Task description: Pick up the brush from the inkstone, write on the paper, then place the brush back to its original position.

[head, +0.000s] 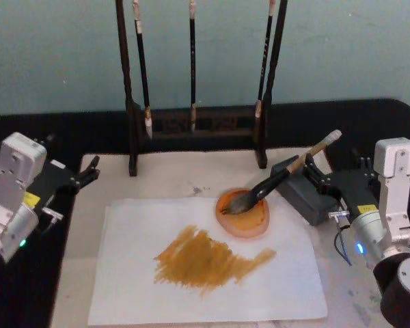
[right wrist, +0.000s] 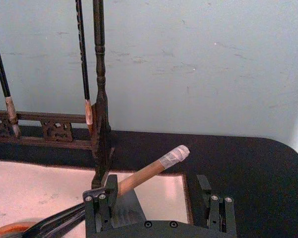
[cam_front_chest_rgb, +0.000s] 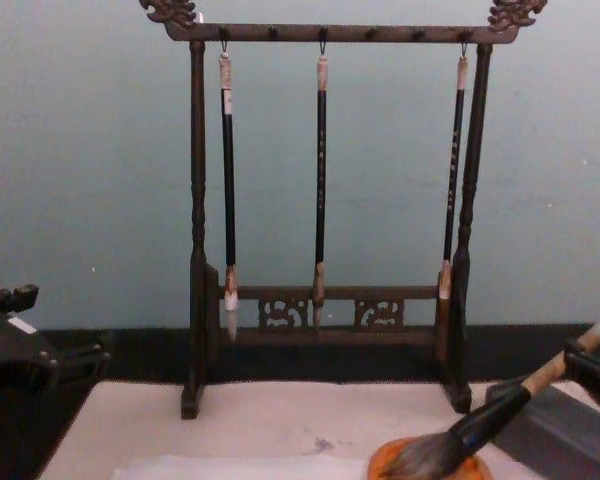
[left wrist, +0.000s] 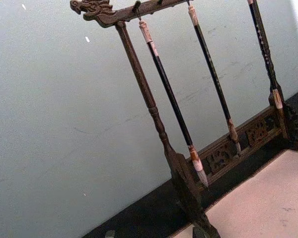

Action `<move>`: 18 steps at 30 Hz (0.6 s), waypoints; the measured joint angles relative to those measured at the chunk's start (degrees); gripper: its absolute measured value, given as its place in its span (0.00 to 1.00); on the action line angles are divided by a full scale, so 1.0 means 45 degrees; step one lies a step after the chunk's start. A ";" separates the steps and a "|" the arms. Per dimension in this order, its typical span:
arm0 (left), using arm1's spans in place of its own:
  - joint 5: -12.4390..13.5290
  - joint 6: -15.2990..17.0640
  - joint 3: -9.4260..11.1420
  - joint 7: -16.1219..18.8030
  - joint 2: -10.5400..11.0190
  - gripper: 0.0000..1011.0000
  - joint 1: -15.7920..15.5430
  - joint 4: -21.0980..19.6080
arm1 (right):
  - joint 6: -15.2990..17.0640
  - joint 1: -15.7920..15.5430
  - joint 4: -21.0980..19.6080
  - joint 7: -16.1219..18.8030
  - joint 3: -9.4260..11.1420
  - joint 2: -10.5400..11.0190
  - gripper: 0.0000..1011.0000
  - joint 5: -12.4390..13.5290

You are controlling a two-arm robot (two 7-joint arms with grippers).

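Thick tan-and-black brush (head: 290,169) leans on dark grey block (head: 304,199) so bristles sit in shallow orange inkstone (head: 249,231); right gripper (right wrist: 156,191) gapes wide around handle; left gripper (head: 87,172) parked, spread.

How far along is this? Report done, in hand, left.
Done: strokes mark the paper; the brush rests, bristles in the orange dish, handle on the dark block. In hand: right gripper open at the handle. Left: withdraw it. Left gripper idle at left.
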 joint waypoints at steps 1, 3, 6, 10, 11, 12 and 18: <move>0.0000 0.0000 0.0000 0.0000 0.0001 1.00 0.0001 0.0000 | -0.0002 -0.0002 -0.0002 -0.0002 -0.0002 0.0002 0.99 0.0000; 0.0000 0.0000 0.0000 0.0000 0.0000 1.00 0.0001 0.0000 | -0.0004 -0.0004 -0.0006 -0.0004 -0.0006 0.0004 0.99 -0.0002; 0.0000 0.0001 0.0000 0.0000 0.0000 1.00 0.0000 0.0000 | -0.0007 -0.0007 -0.0009 -0.0006 -0.0010 0.0007 0.99 -0.0003; 0.0000 0.0000 0.0000 0.0000 0.0000 1.00 0.0001 -0.0001 | -0.0013 -0.0012 -0.0014 -0.0011 -0.0016 0.0012 0.99 -0.0003; 0.0000 0.0000 0.0000 0.0000 0.0000 1.00 0.0001 0.0001 | -0.0015 -0.0012 -0.0014 -0.0011 -0.0017 0.0012 0.99 -0.0004; 0.0000 0.0001 0.0000 0.0000 0.0000 1.00 0.0001 0.0000 | -0.0015 -0.0014 -0.0016 -0.0012 -0.0017 0.0013 0.99 -0.0003; 0.0000 0.0000 0.0000 0.0000 0.0000 1.00 0.0000 0.0000 | -0.0022 -0.0016 -0.0022 -0.0017 -0.0017 0.0013 0.99 -0.0004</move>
